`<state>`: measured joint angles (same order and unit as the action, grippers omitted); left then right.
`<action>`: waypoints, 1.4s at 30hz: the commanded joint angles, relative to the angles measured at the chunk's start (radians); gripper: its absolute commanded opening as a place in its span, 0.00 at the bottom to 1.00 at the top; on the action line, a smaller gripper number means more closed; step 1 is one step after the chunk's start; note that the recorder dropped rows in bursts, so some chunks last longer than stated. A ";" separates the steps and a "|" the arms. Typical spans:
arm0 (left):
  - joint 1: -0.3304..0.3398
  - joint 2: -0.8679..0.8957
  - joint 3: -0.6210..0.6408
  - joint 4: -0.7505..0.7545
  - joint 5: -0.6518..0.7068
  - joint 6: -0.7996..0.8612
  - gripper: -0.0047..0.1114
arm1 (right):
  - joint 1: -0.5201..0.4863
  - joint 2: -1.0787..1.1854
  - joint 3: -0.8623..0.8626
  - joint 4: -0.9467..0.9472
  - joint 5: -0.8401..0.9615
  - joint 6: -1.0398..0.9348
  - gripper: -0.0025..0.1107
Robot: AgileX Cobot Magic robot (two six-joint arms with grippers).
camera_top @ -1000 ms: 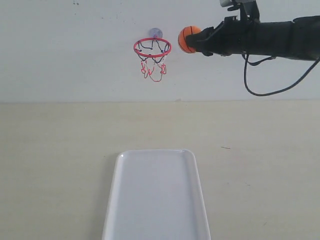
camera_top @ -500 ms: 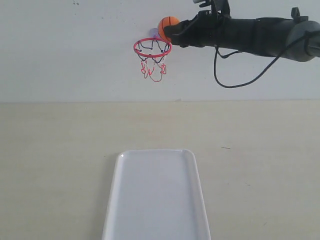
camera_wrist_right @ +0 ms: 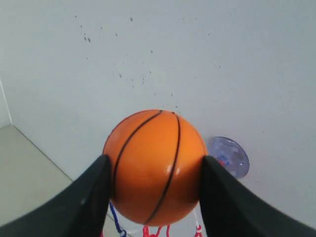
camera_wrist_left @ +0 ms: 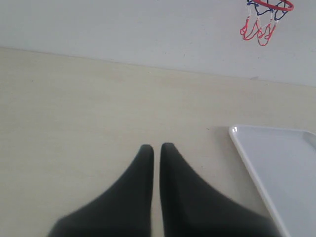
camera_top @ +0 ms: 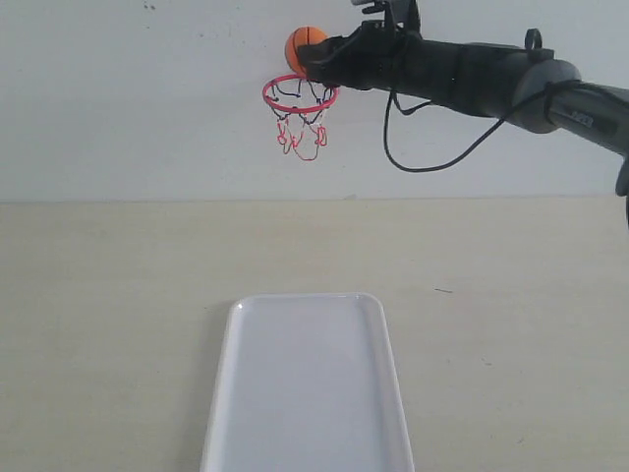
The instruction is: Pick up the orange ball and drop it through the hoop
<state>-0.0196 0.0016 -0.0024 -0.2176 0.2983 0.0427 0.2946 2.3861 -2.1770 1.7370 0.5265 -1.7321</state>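
Note:
The orange ball (camera_top: 304, 47) with black seams is held just above the hoop (camera_top: 299, 95), whose red ring and string net hang on the white wall. My right gripper (camera_top: 313, 59) is shut on the ball (camera_wrist_right: 154, 165), a black finger (camera_wrist_right: 89, 197) pressing each side. The hoop's clear suction cup (camera_wrist_right: 228, 156) shows behind the ball, and bits of net (camera_wrist_right: 148, 230) below it. My left gripper (camera_wrist_left: 156, 148) hovers low over the table, shut with nothing in it; the hoop (camera_wrist_left: 266, 17) is far off in its view.
A long white tray (camera_top: 307, 383) lies on the beige table below the hoop, reaching the near edge; its corner (camera_wrist_left: 276, 173) is ahead and to the right of my left gripper. A black cable (camera_top: 432, 157) hangs under the right arm. The white wall stands close behind the hoop.
My right arm has carried the ball leftward and slightly up, from right of the hoop to directly over its ring. The hoop and tray have not moved.

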 commanded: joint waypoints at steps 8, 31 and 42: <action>-0.001 -0.002 0.002 0.005 0.001 0.003 0.08 | 0.046 0.031 -0.034 0.007 -0.156 -0.006 0.02; -0.001 -0.002 0.002 0.005 0.001 0.003 0.08 | 0.046 0.031 -0.034 0.007 -0.247 0.032 0.63; -0.001 -0.002 0.002 0.005 0.001 0.003 0.08 | 0.044 0.031 -0.034 0.007 -0.267 0.041 0.02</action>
<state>-0.0196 0.0016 -0.0024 -0.2176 0.2983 0.0427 0.3395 2.4224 -2.2006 1.7388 0.2744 -1.6964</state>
